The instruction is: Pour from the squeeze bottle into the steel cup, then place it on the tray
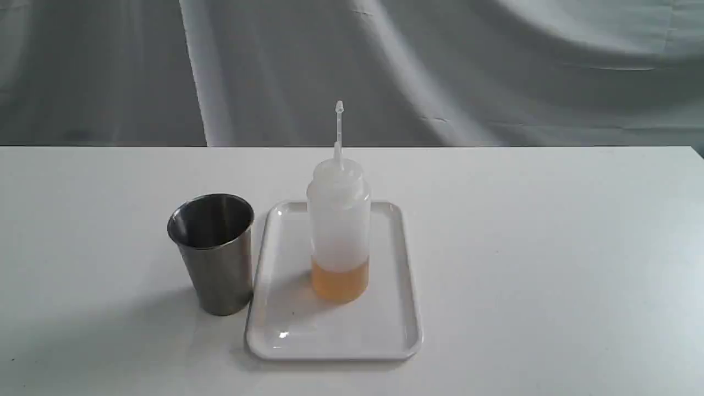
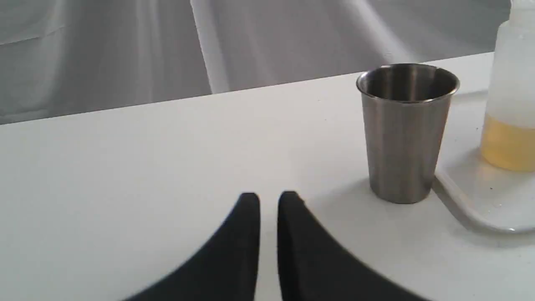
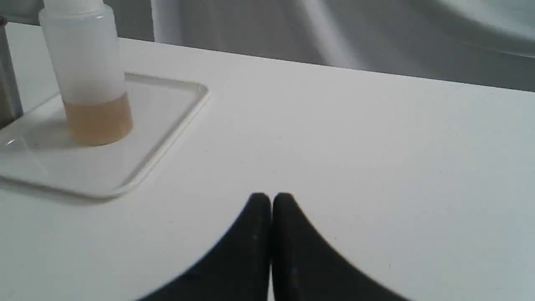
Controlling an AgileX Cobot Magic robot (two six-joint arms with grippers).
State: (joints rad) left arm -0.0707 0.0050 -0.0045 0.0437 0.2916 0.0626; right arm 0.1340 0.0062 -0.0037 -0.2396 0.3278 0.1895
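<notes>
Exterior: looks head-on from slightly above, across the surface [image 1: 550, 247] toward a draped backdrop [image 1: 495, 66]. Wrist views: sit low and close behind left claw [image 2: 268, 196] and right claw [image 3: 271, 196], facing likewise. Shared by all 3: squeeze bottle [image 1: 338, 220], tray [image 1: 330, 335].
</notes>
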